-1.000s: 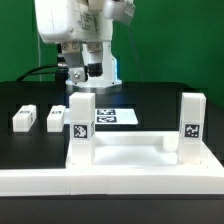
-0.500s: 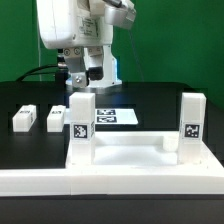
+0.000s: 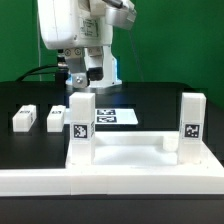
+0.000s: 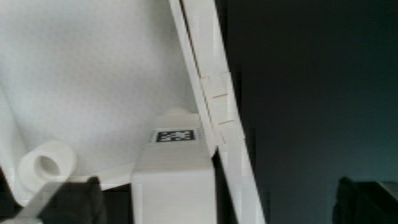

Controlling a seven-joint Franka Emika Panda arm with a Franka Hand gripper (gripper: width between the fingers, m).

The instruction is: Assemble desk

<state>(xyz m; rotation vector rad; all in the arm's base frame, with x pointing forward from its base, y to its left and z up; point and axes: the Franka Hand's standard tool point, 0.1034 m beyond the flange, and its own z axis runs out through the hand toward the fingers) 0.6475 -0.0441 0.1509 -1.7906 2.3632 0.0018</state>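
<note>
The desk top (image 3: 125, 150) lies upside down on the table. Two square tagged legs stand upright in its corners, one on the exterior view's left (image 3: 80, 128) and one on its right (image 3: 192, 124). Two loose legs (image 3: 23, 118) (image 3: 55, 119) lie further left. My gripper (image 3: 85, 84) hangs just above the left standing leg and is open and empty. In the wrist view the desk top (image 4: 89, 90) and a tagged leg (image 4: 178, 185) lie below the gripper (image 4: 214, 205). The dark fingertips (image 4: 63, 200) stand wide apart and touch nothing.
A long white L-shaped rail (image 3: 110, 180) runs along the front, against the desk top. The marker board (image 3: 112, 116) lies flat behind the desk top. The black table edge runs behind it, with a green wall beyond.
The gripper has stayed almost still above the left standing leg. The desk parts have not moved.
</note>
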